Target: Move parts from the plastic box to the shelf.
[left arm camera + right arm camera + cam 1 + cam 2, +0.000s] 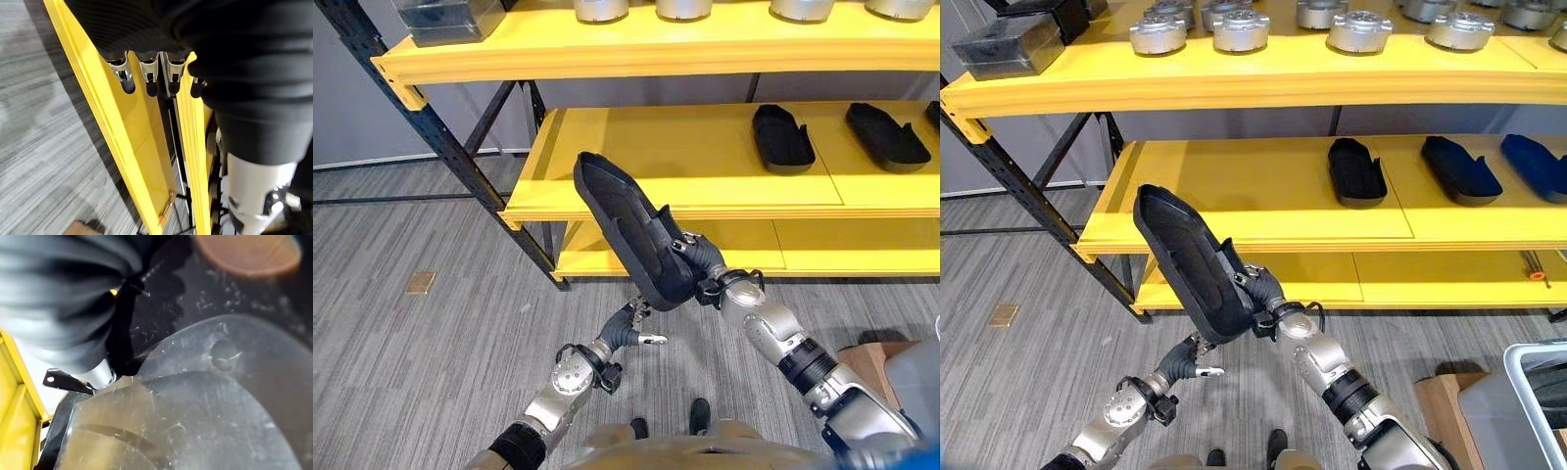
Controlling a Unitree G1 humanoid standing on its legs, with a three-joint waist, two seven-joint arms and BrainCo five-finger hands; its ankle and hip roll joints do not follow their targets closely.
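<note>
My right hand point(697, 258) is shut on a long black moulded part point(626, 230) and holds it tilted in the air, its upper end in front of the yellow middle shelf point(695, 171). The part's scuffed black surface point(220, 357) shows close up in the right wrist view. Three similar dark parts point(1355, 171) point(1459, 168) point(1538, 164) lie side by side on the right of that shelf. Lower down, under the held part, my left hand point(634, 331) hangs open with its fingers point(146, 73) straight and holds nothing. A corner of the plastic box point(1536, 364) shows at the lower right.
The top shelf point(1263, 73) carries several round silver metal parts point(1239, 29) and a see-through grey container. A black upright post point(440, 137) with diagonal braces stands at the rack's left end. A cardboard box point(1438, 399) sits beside the plastic box.
</note>
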